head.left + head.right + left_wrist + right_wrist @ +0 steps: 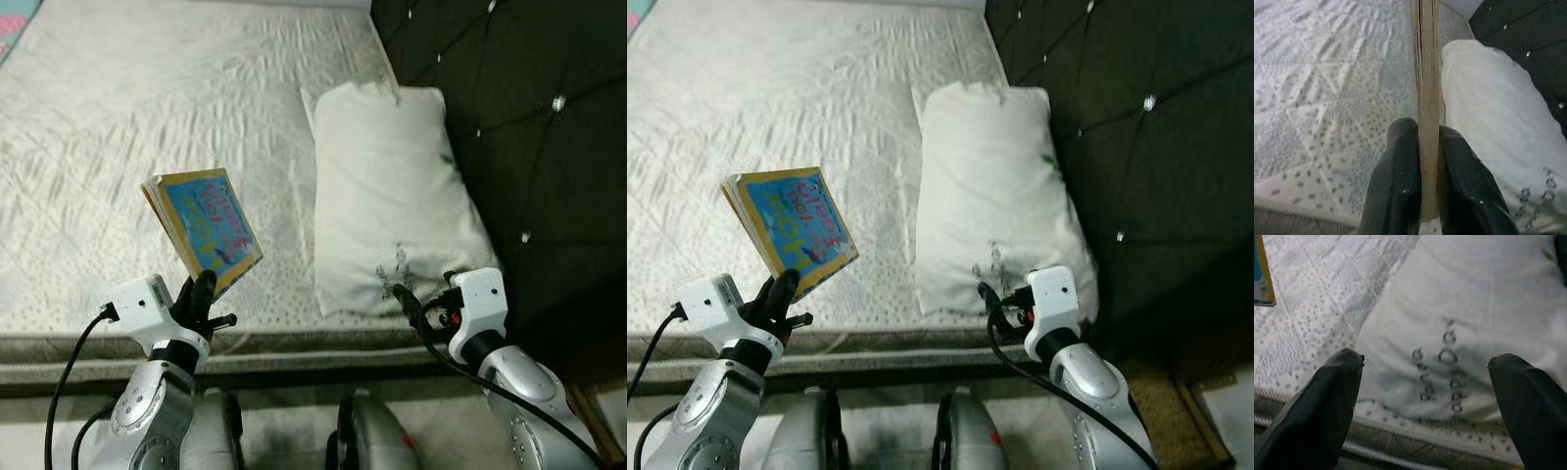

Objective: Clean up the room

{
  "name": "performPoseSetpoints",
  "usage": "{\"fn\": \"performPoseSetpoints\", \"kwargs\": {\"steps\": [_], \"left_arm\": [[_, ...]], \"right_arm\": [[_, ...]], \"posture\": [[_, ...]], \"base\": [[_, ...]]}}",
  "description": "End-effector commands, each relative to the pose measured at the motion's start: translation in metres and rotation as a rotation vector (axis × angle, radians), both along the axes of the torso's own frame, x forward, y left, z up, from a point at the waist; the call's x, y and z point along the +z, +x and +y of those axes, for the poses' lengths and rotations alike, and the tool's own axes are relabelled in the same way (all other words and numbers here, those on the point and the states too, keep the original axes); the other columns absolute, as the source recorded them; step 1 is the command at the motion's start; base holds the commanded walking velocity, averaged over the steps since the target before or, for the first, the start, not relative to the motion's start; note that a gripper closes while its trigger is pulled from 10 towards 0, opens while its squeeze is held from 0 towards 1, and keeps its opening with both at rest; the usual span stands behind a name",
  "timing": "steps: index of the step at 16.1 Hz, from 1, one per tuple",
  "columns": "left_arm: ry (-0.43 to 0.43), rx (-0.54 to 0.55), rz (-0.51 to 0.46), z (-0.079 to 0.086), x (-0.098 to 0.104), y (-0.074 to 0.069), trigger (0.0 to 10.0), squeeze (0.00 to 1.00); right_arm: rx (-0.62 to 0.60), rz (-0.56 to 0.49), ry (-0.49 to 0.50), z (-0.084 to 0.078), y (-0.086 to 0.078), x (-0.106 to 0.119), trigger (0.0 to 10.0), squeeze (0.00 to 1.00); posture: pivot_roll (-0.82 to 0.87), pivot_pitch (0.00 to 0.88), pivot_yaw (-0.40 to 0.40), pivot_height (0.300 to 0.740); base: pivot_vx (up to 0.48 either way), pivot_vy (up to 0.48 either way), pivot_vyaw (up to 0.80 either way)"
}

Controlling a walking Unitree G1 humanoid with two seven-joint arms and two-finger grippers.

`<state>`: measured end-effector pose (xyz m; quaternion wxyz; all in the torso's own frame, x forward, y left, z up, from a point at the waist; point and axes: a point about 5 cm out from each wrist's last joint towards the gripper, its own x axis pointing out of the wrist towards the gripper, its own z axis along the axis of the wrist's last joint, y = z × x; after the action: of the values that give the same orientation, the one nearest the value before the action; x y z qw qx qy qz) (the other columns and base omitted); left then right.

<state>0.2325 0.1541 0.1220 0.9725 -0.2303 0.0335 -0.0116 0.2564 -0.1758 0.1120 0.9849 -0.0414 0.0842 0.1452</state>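
Now, near to far:
Left gripper point(203, 294): clamped on the book point(204, 227) by its lower edge, holding it raised above the bed point(118, 127), probably for carrying away.
Right gripper point(1425, 396): fingers apart, aimed at the pillow point(387, 196).
Pillow: lying against the headboard point(529, 117).

L tool point(1428, 161) clamps book point(1426, 73) edge-on; mattress point(1327, 98), pillow point(1493, 112) beyond.
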Motion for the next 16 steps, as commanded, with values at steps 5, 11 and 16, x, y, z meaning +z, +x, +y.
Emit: {"fn": "performPoseSetpoints", "kwargs": {"steps": [5,11,16], "left_arm": [[0.010,0.053,-0.016,0.0010,0.0032,-0.0006,10.0,0.00],[0.014,0.061,-0.036,0.0033,0.0058,0.0003,10.0,0.00],[0.021,0.054,-0.058,0.0033,0.0081,0.0008,10.0,0.00]], "right_arm": [[0.019,0.006,-0.013,-0.0015,-0.0022,-0.0021,10.0,0.00],[0.013,-0.002,-0.026,-0.0038,0.0020,-0.0010,10.0,0.00],[0.025,-0.025,-0.042,-0.0033,0.0038,0.0006,10.0,0.00]], "posture": [[-0.05,0.195,-0.075,0.541],[-0.05,0.197,-0.078,0.541],[-0.05,0.202,-0.077,0.541]], "base": [[0.000,0.000,0.00],[0.000,0.000,0.00],[0.176,0.000,0.00]]}}
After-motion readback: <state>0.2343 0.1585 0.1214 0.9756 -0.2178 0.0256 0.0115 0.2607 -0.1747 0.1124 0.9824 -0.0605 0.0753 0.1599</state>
